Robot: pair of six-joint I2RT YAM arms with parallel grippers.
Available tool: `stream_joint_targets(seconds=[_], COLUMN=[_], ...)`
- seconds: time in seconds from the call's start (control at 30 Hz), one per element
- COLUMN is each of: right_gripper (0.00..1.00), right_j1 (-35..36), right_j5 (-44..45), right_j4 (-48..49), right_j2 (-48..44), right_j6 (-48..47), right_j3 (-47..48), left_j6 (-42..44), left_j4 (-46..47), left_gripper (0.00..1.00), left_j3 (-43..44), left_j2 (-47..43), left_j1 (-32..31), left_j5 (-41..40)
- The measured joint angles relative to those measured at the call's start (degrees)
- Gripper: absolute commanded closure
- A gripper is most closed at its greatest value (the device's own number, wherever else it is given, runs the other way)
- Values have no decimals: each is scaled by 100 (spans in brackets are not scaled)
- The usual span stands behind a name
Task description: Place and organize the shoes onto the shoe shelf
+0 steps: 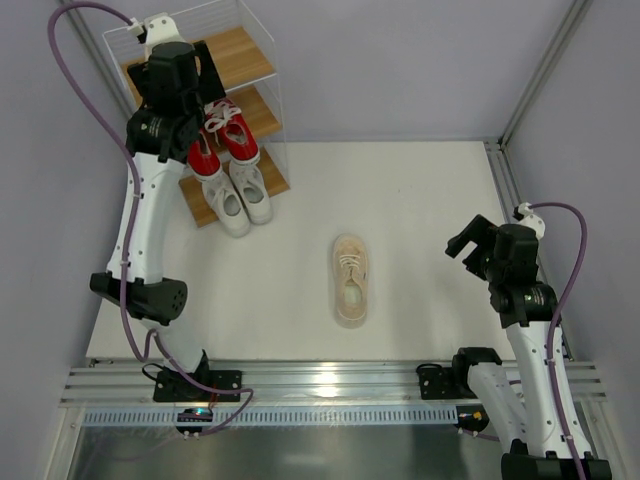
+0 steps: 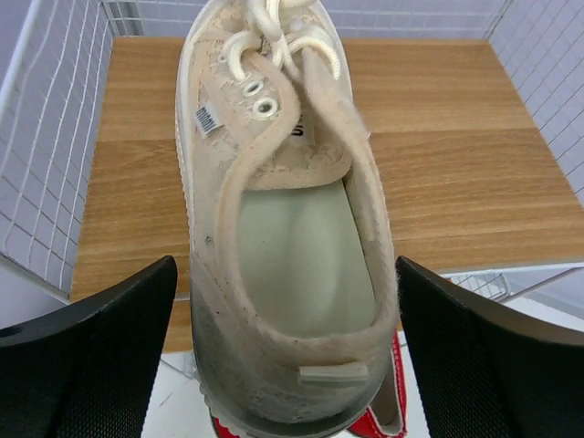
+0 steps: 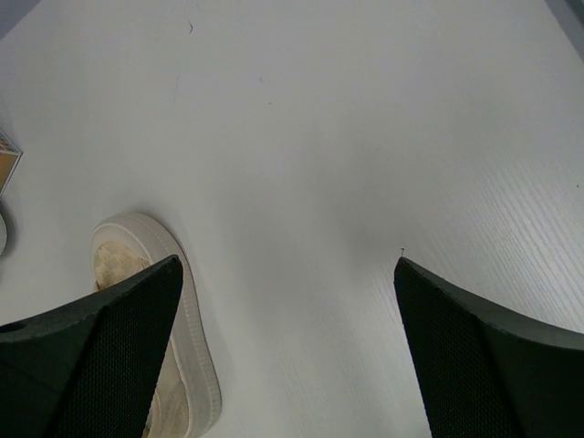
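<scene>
The shoe shelf (image 1: 240, 55) stands at the far left. A red pair (image 1: 222, 140) sits on its middle tier and a white pair (image 1: 240, 195) on its bottom tier. My left gripper (image 1: 172, 62) is over the top tier. In the left wrist view it (image 2: 285, 265) is open wide, with a cream-beige shoe (image 2: 283, 228) lying between its fingers on the top board (image 2: 456, 119), heel towards me and overhanging the front edge. The second cream-beige shoe (image 1: 350, 280) lies on the table centre. My right gripper (image 1: 465, 245) is open and empty to its right, and the shoe's toe (image 3: 137, 246) shows by the left finger.
White wire mesh (image 2: 46, 137) walls the shelf's sides and back. A red shoe (image 2: 379, 424) shows below the top board's front edge. Metal frame posts (image 1: 540, 70) stand at the right rear, and a rail (image 1: 330, 385) runs along the near edge.
</scene>
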Motion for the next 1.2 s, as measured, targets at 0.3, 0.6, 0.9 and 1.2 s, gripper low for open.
stream_joint_targets(seconds=[0.3,0.6,0.9,1.2], right_gripper=[3,3,3,3], right_j1=[0,0,0,0], right_j5=[4,15,-138,151], right_j4=[2,7,264,262], right_j2=[-61,-238,-938,-940], right_j6=[-9,-111,-302,-398], right_j3=[0,0,-223,-450], left_j6=[-9,-46,-118,-44], left_j4=[271,321,544,1032], left_gripper=[0,0,0,0], left_j3=[190,190,-739,-2009], left_j2=[-129,-247,-1532,-2417], left_j1=[4,-68,-1056,-3235], left_j5=[4,138,256,-9])
